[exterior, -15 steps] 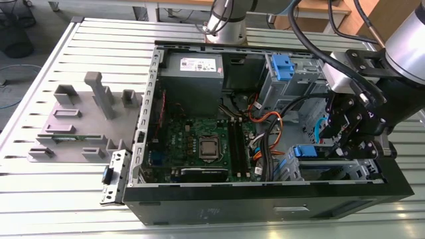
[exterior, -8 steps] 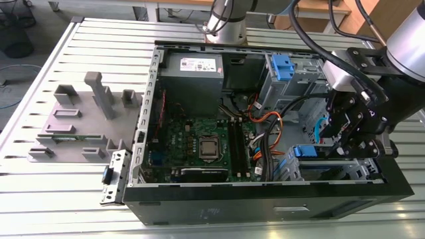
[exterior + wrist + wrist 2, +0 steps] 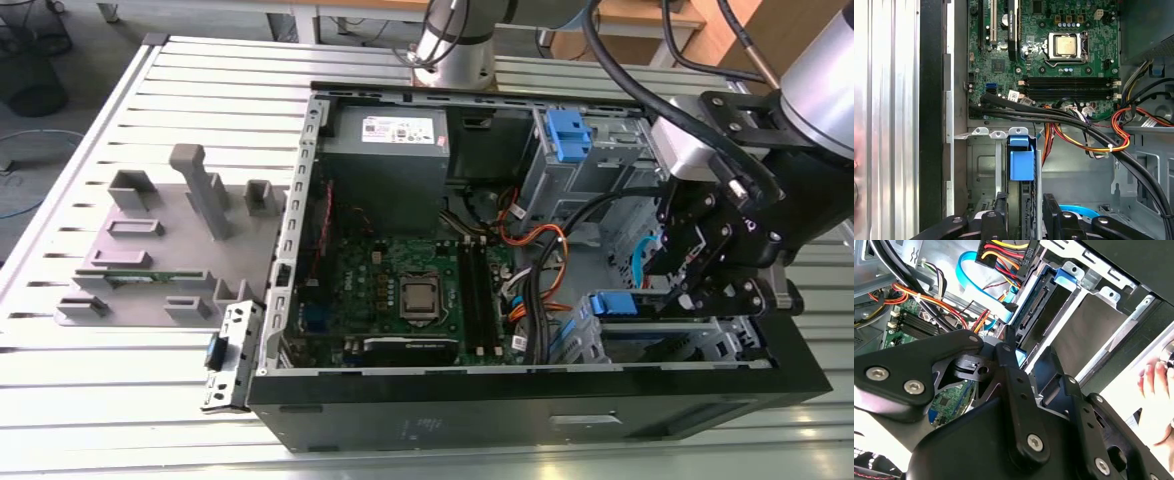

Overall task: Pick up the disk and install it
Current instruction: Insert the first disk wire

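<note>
Disk going into the drive bay
Our gripper (image 3: 1024, 210) pinches the disk (image 3: 1021, 162) on edge; a slight tilt could jam it against the bay (image 3: 981, 172), we judge.

Bright daylight, blown-out glare, sharp focus

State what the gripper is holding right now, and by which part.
The gripper is closed on the disk, which stands on edge in the drive bay. Its fingers clamp the two flat faces at the end away from the blue carrier tab.
</note>
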